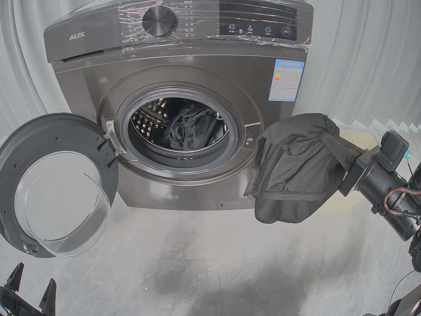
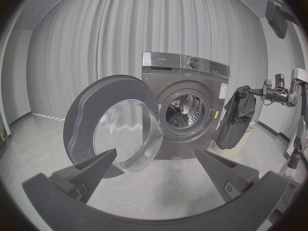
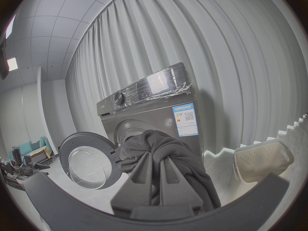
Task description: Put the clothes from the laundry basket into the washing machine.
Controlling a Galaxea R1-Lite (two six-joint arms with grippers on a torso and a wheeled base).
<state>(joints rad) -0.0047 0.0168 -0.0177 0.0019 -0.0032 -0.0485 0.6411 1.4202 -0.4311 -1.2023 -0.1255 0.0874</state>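
Note:
A grey front-loading washing machine stands ahead, its round door swung wide to the left. Dark clothes lie inside the drum. My right gripper is shut on a dark grey garment, which hangs in the air just right of the drum opening, at about its height. In the left wrist view that garment droops beside the machine. My left gripper is open and low at the front left, holding nothing. The cream laundry basket sits on the floor right of the machine.
Pale curtains hang behind the machine. Grey floor stretches between me and the washer. The open door juts into the space on the left. A sofa stands far off in the room.

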